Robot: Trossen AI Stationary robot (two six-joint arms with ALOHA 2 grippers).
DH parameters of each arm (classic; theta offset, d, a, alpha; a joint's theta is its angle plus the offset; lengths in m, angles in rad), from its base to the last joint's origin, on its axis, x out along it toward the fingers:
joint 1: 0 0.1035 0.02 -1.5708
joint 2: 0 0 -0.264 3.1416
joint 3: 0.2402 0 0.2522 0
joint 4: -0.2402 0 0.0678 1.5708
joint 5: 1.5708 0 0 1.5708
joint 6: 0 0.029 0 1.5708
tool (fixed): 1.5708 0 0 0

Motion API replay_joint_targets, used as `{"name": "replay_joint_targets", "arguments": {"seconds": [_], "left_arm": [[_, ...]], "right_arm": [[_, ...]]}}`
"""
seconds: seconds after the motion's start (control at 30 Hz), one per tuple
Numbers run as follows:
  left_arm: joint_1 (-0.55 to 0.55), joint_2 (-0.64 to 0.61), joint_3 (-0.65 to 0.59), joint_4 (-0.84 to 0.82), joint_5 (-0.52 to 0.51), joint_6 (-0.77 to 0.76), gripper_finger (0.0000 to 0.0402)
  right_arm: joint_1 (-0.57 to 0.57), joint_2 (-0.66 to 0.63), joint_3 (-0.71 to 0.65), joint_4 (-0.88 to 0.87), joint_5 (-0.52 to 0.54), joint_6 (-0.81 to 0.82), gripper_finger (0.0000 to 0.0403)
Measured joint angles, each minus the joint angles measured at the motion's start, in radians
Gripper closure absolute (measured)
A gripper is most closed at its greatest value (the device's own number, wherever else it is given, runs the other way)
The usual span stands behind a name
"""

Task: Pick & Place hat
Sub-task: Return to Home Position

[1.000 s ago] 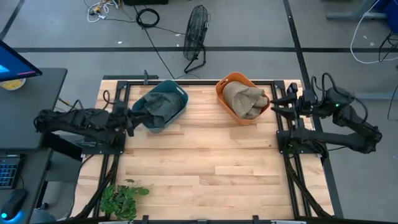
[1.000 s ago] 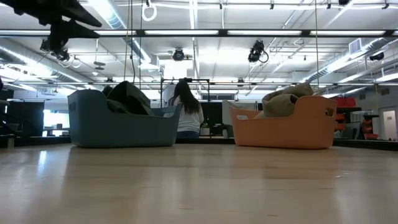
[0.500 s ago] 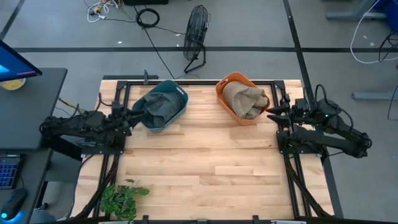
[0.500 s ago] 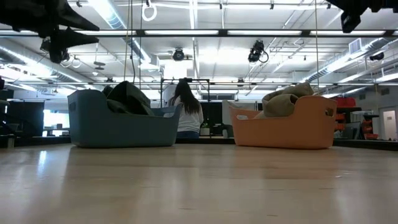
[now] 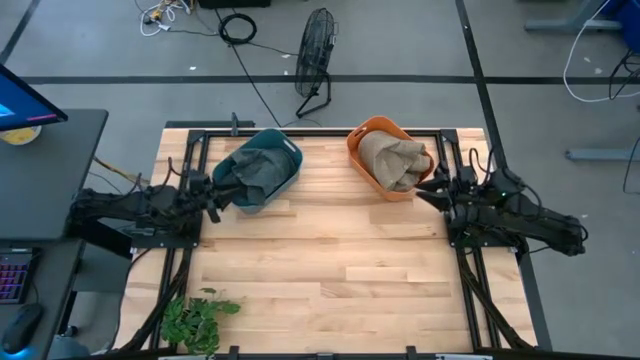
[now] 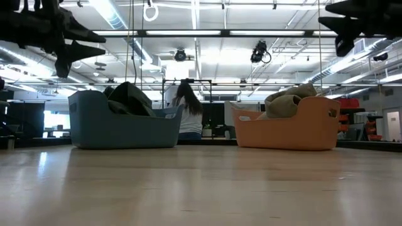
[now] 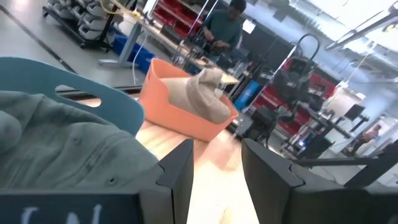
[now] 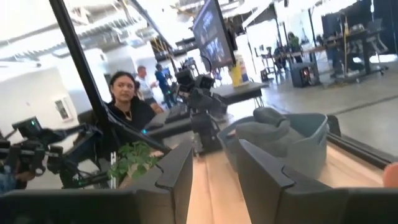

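A blue basket (image 5: 262, 165) stands at the table's far left with a grey-green hat (image 5: 258, 172) lying in it. An orange basket (image 5: 390, 155) at the far right holds a tan hat (image 5: 395, 160). My left gripper (image 5: 215, 195) hovers open just left of the blue basket, above the table (image 6: 85, 44); its wrist view looks over the basket rim (image 7: 93, 102) and the hat (image 7: 62, 146). My right gripper (image 5: 425, 190) hovers open just right of the orange basket, near its near corner, also high up (image 6: 342, 16).
Bare wooden table (image 5: 330, 260) spreads across the middle and near side. A potted plant (image 5: 200, 318) sits at the near-left corner. A fan (image 5: 315, 50) stands on the floor beyond the far edge. A person (image 6: 188, 113) sits behind the table.
My right gripper has swung toward the table's near edge and a little left, sinking until it shows at the top of the low view beside the orange basket. My left gripper has sunk slightly next to the blue basket. Both hats and baskets have stayed put.
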Motion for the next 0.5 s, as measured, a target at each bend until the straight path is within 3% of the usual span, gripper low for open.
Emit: {"name": "replay_joint_targets", "arguments": {"seconds": [0.5], "left_arm": [[0.0, 0.0, -0.148, 0.193, 0.0, 0.005, 0.0262]], "right_arm": [[0.0, -0.003, -0.256, 0.337, 0.0, 0.125, 0.0278]]}}
